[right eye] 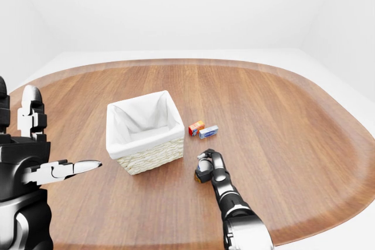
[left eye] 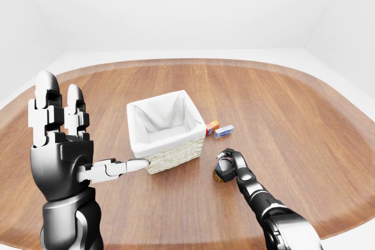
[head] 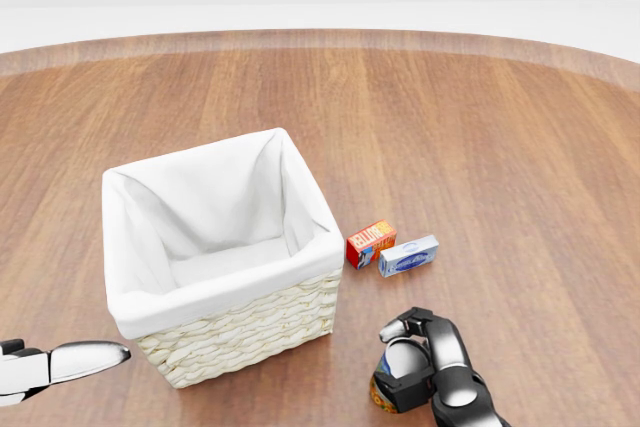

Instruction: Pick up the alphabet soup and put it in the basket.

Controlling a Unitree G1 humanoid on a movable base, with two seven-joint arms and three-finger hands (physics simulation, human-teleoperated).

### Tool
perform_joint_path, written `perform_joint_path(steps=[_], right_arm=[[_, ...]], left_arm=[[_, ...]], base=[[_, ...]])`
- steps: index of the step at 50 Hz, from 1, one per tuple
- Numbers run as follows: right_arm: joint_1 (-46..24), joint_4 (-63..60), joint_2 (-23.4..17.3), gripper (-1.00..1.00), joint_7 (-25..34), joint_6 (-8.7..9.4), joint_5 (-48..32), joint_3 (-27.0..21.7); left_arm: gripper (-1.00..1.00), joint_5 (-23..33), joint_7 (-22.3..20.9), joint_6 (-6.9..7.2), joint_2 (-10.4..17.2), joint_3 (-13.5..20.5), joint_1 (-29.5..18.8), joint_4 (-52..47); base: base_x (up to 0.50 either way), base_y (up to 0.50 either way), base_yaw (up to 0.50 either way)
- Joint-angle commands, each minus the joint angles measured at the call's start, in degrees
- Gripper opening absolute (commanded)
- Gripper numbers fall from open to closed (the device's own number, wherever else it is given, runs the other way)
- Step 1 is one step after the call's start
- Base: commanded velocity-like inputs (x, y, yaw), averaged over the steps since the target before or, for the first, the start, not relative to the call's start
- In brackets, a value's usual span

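Right hand (head: pixel 425 362) curls tight around alphabet soup (head: pixel 392 379) on wood table (head: pixel 500 147), just right of basket (head: pixel 215 247). Left hand (left eye: pixel 58 144) spread, holds nothing. Step: grabbing. Next: lift can high, clear rim, drop inside.

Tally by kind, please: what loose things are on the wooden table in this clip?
Baskets: 1, the lined wicker basket
Cans: 1, the soup can, gripped by the right hand
Small boxes: 2, an orange box and a blue-white box
Total: 4
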Motion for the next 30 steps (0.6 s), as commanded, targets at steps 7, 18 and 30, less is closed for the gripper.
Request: perform_joint_path(steps=[7,18,30], right_arm=[[4.98,2.82,1.35,-1.00,-0.12,0.00,2.60,0.09],[4.83,0.43,1.04,-1.00,0.58,0.00,4.02,0.33],[5.91,-5.85,0.50,-1.00,1.95,0.00,6.50,0.75]], left_arm=[[1.00,-0.05,0.05,0.00,0.09,-0.07,-0.21,0.56],[1.00,0.03,0.03,0.00,0.16,-0.36,-0.30,1.94],[1.00,0.10,0.23,0.00,0.26,-0.91,-0.41,2.98]], base=[[0.00,0.00,0.00],[0.00,0.00,0.00],[0.00,0.00,0.00]])
